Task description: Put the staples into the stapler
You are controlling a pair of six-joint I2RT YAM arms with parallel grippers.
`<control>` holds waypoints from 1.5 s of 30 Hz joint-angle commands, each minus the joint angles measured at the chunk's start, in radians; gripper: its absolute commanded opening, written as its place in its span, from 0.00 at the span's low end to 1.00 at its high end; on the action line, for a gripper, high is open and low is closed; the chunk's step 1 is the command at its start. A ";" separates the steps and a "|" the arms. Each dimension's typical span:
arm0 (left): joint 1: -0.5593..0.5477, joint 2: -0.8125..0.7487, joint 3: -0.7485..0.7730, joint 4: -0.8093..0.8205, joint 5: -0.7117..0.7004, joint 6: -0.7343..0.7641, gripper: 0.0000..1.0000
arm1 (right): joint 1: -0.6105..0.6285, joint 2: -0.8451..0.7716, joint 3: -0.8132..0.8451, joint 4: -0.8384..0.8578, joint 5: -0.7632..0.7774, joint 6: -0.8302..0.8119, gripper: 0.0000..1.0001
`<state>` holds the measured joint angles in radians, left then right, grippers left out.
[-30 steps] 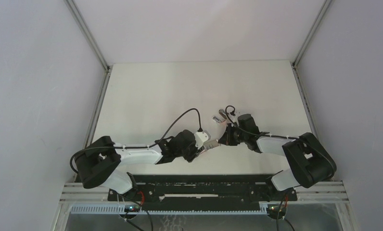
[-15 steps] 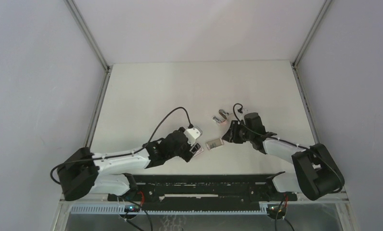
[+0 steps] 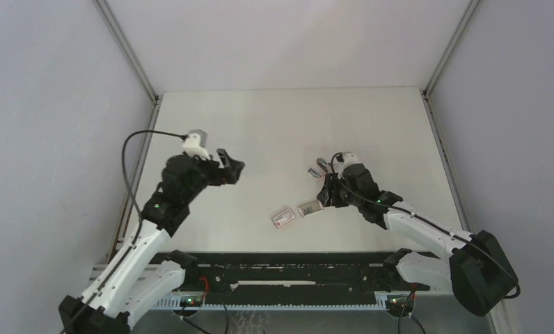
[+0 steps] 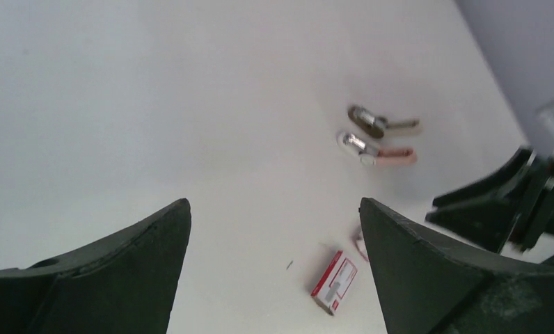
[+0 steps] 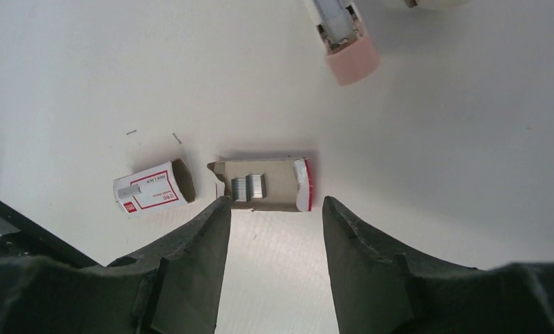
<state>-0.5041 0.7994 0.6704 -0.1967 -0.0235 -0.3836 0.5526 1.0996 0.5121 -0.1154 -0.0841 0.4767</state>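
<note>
A white surface (image 3: 274, 125) fills the middle of the overhead view, and two white-and-black arms reach onto it from the near edge. The left arm (image 3: 145, 233) bends up over the left side, well apart from everything else. Its left tool (image 3: 232, 169) is spread wide with nothing between the fingers — the wrist camera looks through the gap at bare surface and the small things beyond. The right arm (image 3: 420, 228) stretches low toward the centre. The right tool (image 5: 274, 205) stands partly spread and holds nothing, its fingertips just beside the right short end of a flat cardboard tray (image 5: 285, 182). Just beyond that tool lie two small staplers side by side — one pink-ended, one beige-ended. A small white box (image 5: 152, 189) with a red label lies just left of the tray, its open end facing the tray but not touching it. The staples (image 5: 250, 186) sit as short silvery strips in the tray, which rests flat on the surface between the box and the right tool. Two tiny loose slivers lie near the box.
</note>
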 commanded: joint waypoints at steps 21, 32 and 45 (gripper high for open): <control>0.480 -0.224 0.064 -0.234 0.094 0.004 0.94 | 0.240 0.412 0.289 -0.094 0.303 0.067 0.20; 0.480 -0.224 0.061 -0.234 0.092 0.002 0.94 | 0.256 0.460 0.307 -0.094 0.264 0.051 0.13; 0.481 -0.226 0.059 -0.234 0.091 0.005 0.94 | 0.277 0.410 0.307 -0.135 0.291 0.041 0.15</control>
<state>-0.0319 0.5770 0.7071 -0.4522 0.0795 -0.3992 0.8131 1.5612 0.7815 -0.2447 0.1806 0.5312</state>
